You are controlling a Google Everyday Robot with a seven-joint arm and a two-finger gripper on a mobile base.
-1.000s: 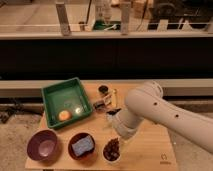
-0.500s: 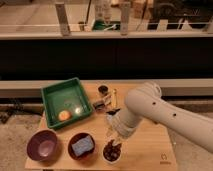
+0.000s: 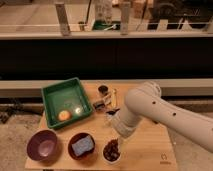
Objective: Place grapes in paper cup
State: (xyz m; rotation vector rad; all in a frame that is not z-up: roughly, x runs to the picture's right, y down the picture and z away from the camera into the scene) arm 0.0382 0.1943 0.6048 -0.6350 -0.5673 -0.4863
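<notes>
Barely shifted, hand [image 3: 118, 136] hangs over grapes [image 3: 112, 149] in paper cup [image 3: 106, 159] beside bowl [image 3: 71, 150].

This looks like a robot test area in an office or lab building, perhaps beside a café counter; the dim background is hard to read. A small wooden table [image 3: 146, 150] stands before a long dark ledge [image 3: 100, 55] topped with metal posts [image 3: 62, 19]. Staged props sit out: a green tray [image 3: 61, 85] and maroon bowls [image 3: 42, 146]. The gripper [image 3: 116, 138] hangs near the table's front, just above the paper cup [image 3: 108, 159].
</notes>
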